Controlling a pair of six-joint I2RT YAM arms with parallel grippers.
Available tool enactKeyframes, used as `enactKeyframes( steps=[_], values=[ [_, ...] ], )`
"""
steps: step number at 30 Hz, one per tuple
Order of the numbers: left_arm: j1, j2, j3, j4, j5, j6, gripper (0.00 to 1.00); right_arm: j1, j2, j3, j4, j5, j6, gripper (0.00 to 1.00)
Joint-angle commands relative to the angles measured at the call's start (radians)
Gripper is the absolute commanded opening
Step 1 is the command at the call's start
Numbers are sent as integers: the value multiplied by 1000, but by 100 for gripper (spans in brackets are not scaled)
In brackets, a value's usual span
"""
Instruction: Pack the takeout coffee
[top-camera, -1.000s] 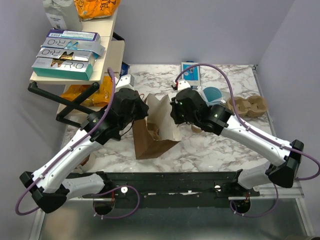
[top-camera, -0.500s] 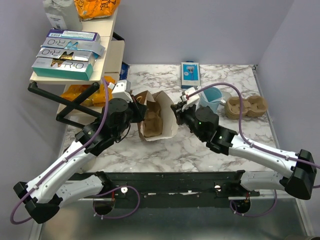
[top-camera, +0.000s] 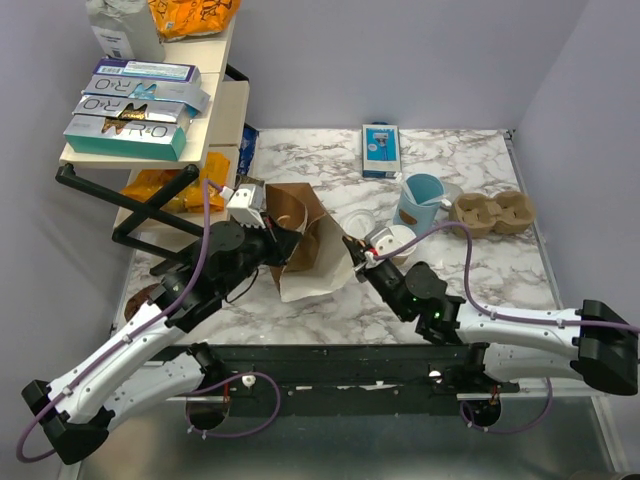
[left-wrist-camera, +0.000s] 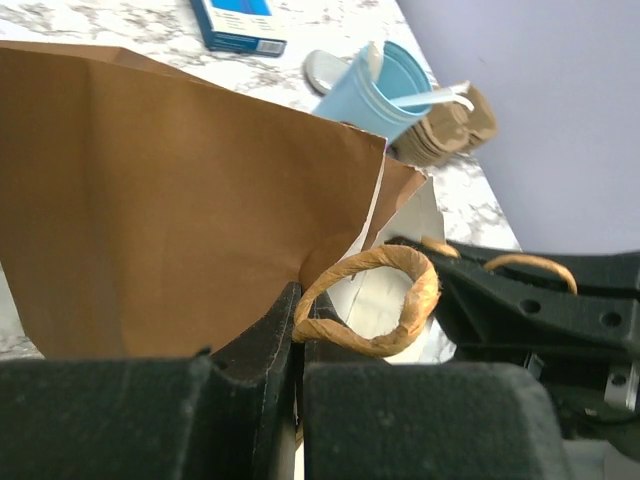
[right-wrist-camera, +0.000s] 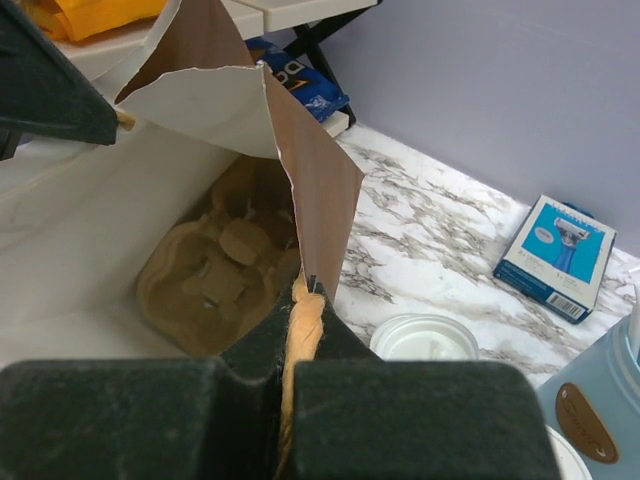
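- My left tool (left-wrist-camera: 298, 325) is closed on one twisted paper handle of the bag (top-camera: 305, 275), and my right tool (right-wrist-camera: 305, 300) is pinched shut on the opposite handle. Together they hold the mouth open on the worktop (top-camera: 450, 150).
- A pulp carrier (right-wrist-camera: 215, 275) lies inside the bag.
- The cup (top-camera: 396, 240) stands outside, just right of the bag and near the blue mug (top-camera: 420, 200). Its white lid seems to be on, though it shows too small to be sure.
- Both tools are busy, so freeing one for the cup could let the mouth sag shut.
- Pulling the handles apart too hard could tear the paper.
- A tilted cup could spill.
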Motion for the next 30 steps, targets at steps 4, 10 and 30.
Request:
enactKeyframes(
  steps=[4,10,30],
  values=[
    [3,-96,-96,47,89,21,3,35,-76,-32,116,50,-70,1],
    [2,-64,-31,2,71,27,56,37,-63,81,-77,42,-83,1],
    [2,-59,320,-286,172,145,99,-57,144,902,-1405,-350,191,1]
  ],
)
